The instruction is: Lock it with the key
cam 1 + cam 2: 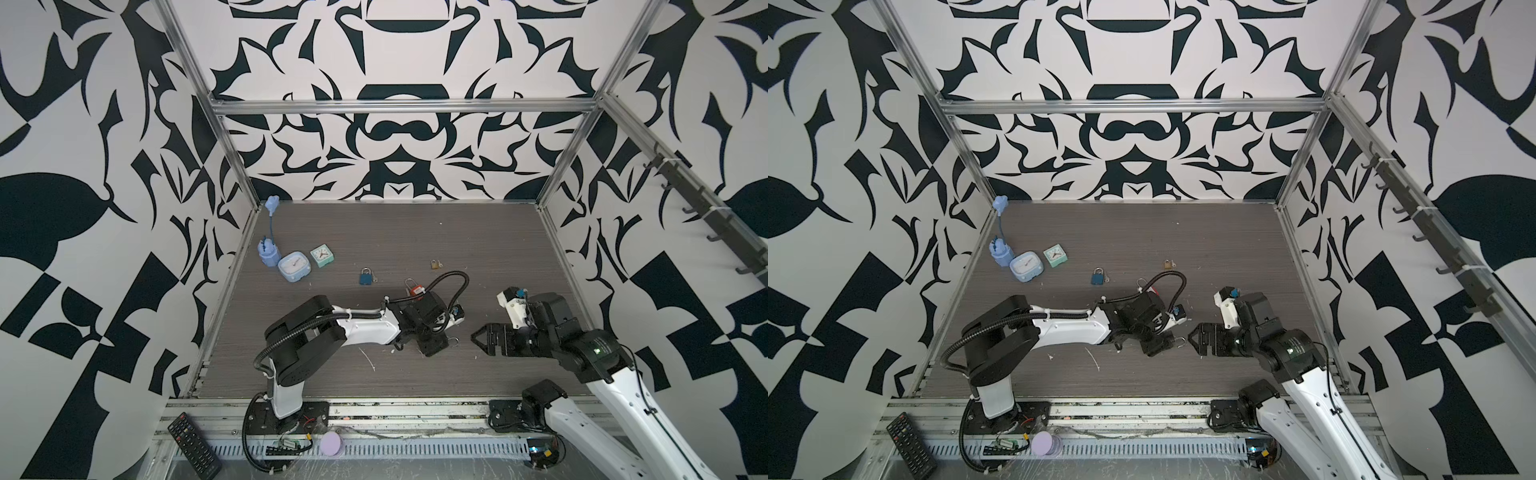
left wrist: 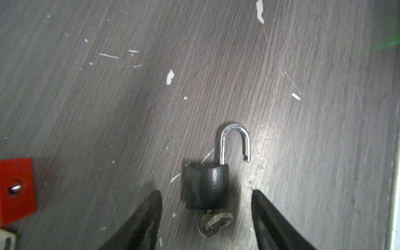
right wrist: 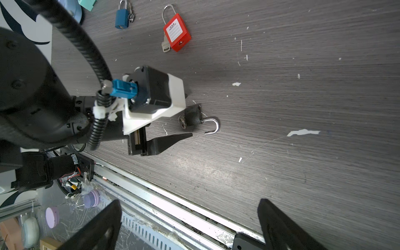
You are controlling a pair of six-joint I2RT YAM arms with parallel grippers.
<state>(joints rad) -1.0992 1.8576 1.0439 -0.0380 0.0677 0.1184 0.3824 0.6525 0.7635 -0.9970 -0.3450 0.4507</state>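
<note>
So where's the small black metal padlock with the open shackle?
Left wrist view: the black padlock lies on the grey table between the fingers of the left gripper, nearer the front edge than the red plastic padlock.

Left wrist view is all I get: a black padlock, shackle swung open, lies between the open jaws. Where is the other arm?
Observer: In a top view the right gripper hovers just right of that black padlock, jaws wide open and empty.
Operator: What is the red thing at my frame's edge?
Observer: A red padlock with a white label, and a key lying against its base.
Operator: Any other locks on the table?
Observer: Two farther back: a blue padlock and a small brass padlock.
</note>
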